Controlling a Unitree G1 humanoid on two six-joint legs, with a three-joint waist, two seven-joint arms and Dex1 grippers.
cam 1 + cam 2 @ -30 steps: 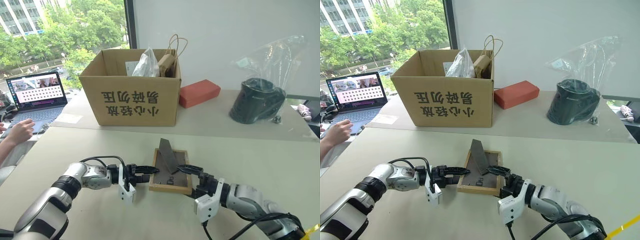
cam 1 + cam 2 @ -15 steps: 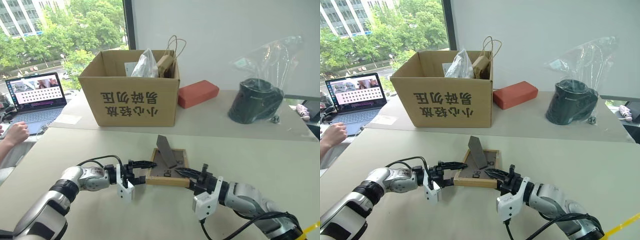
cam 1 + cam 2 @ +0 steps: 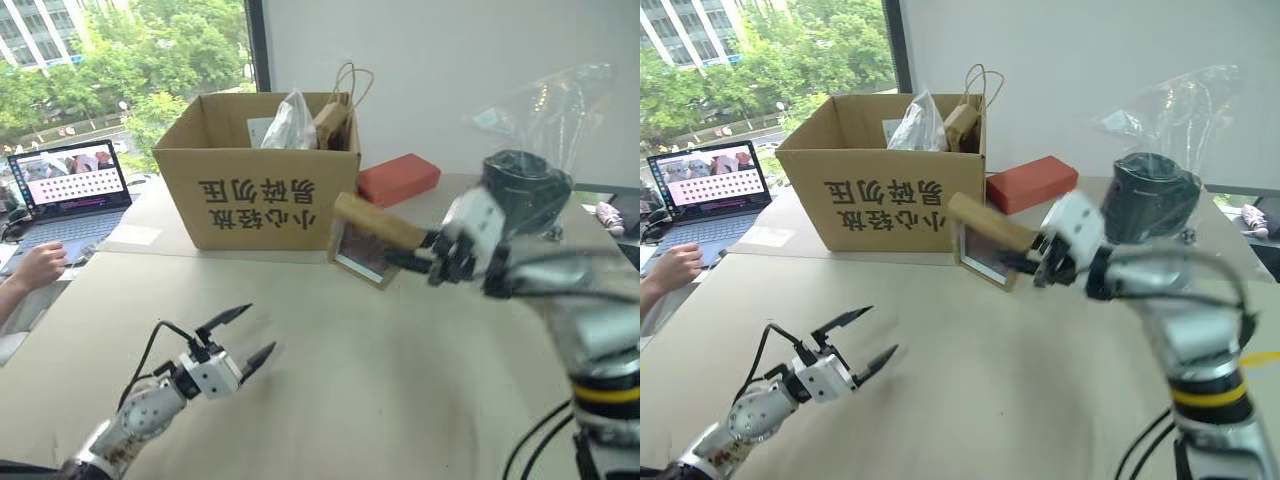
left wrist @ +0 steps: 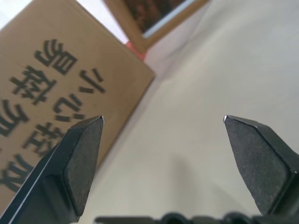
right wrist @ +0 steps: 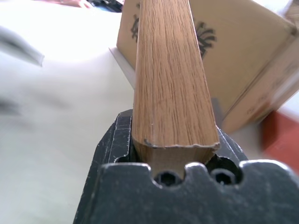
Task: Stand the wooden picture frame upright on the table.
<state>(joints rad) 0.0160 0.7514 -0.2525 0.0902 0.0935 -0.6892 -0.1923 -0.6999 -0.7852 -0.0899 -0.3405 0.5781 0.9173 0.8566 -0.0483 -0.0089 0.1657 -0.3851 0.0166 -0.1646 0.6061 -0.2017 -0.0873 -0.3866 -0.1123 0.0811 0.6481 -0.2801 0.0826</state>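
My right gripper is shut on one end of the wooden picture frame and holds it raised on edge in front of the cardboard box, picture side facing me. In the right wrist view the light wood rail sits clamped between the jaws. Whether the frame's lower edge touches the table I cannot tell. My left gripper hovers low over the near left of the table, open and holding nothing, well apart from the frame. The left wrist view has its fingers spread wide, with the frame far beyond them.
A cardboard box with printed characters and bags inside stands behind the frame. A red-orange box and a black object under clear plastic sit at the back right. A laptop and a person's hand are at the left.
The frame lay flat between both grippers. The left gripper let go, opened and drew back to the near left. The right gripper, now shut on it, lifted it up and away toward the box.
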